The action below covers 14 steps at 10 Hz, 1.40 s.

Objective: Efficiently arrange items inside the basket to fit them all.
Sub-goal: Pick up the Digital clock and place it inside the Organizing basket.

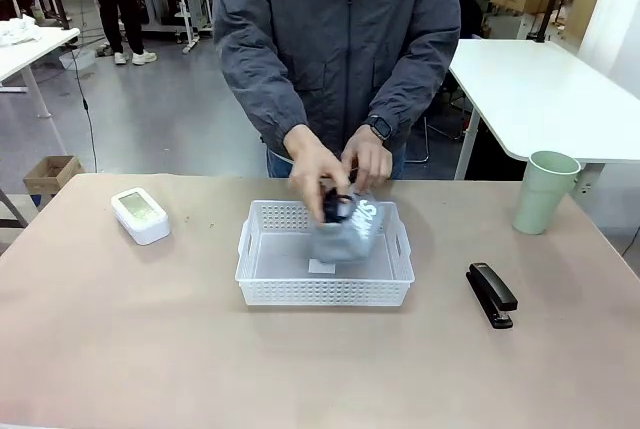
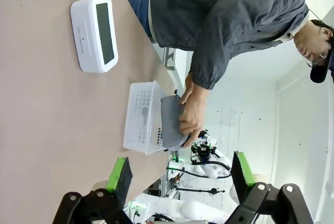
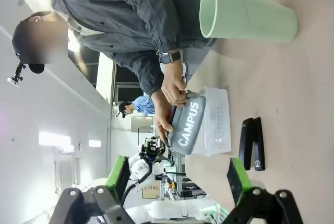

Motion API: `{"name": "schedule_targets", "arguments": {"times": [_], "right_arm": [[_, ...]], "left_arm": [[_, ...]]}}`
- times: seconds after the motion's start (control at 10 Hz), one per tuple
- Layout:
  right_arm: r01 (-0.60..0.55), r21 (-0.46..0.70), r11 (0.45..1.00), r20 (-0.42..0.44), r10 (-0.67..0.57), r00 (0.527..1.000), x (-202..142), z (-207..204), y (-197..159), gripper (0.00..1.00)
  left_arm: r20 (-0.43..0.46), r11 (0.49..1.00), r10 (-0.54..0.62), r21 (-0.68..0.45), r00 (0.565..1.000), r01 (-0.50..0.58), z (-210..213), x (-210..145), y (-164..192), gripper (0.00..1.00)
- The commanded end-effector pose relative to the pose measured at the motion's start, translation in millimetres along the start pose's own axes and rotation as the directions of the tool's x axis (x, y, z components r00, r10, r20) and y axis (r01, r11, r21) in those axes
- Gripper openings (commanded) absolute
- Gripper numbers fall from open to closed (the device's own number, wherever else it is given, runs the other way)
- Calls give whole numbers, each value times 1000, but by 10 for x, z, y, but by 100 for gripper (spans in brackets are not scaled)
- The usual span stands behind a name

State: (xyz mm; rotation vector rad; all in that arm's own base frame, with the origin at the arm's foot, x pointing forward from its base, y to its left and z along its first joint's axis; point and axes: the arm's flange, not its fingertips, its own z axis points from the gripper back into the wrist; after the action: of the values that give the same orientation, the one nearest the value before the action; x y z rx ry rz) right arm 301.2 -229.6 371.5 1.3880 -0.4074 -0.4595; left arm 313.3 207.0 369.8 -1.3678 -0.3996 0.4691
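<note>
1. The white basket (image 1: 325, 291) sits at the middle of the table (image 1: 150, 349), its long side facing the robot and its cut-out handles at the left and right ends.
2. A person in a grey jacket stands at the far side and holds the grey pouch (image 1: 347, 234) with both hands (image 1: 318, 169) over the right half of the basket.
3. The pouch is tilted and its lower end dips below the basket's rim; whether it touches the basket floor cannot be told. The right wrist view shows the word "CAMPUS" on its side. The black strap (image 1: 337, 205) is bunched at the top of the pouch under the person's fingers.
4. The small white device (image 1: 140, 215) lies flat on the table, screen up, well apart from the basket on the robot's left.
5. The black stapler (image 1: 491, 295) lies flat on the table near the basket's right end, not touching it.
6. The pale green cup (image 1: 545, 192) stands upright by the far edge on the robot's right, well apart from the basket and beyond the stapler.
7. The left gripper (image 2: 181, 177) is released, its green-padded fingers spread wide with nothing between them, above bare table and away from the basket.
8. The right gripper (image 3: 178, 178) is likewise released, fingers wide and empty, looking toward the stapler and basket from a distance.
</note>
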Motion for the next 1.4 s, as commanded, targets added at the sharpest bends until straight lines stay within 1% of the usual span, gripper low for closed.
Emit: {"name": "schedule_targets", "arguments": {"times": [0.0,1.0,1.1,1.2,1.3], "right_arm": [[-30,-1,1000,-11,30,1000,-19,31,11,100],[-30,-1,1000,-11,30,1000,-19,31,11,100],[-30,-1,1000,-11,30,1000,-19,31,11,100],[-30,-1,1000,-11,30,1000,-19,31,11,100],[-30,-1,1000,-11,30,1000,-19,31,11,100]], "left_arm": [[-18,1000,-14,-4,1000,14,26,3,-9,100],[-18,1000,-14,-4,1000,14,26,3,-9,100],[-2,1000,-1,0,1000,1,-4,-1,-4,100],[-44,999,-12,43,999,14,-95,-12,-76,100],[-78,986,-53,151,996,64,-246,-14,-224,100]]}}
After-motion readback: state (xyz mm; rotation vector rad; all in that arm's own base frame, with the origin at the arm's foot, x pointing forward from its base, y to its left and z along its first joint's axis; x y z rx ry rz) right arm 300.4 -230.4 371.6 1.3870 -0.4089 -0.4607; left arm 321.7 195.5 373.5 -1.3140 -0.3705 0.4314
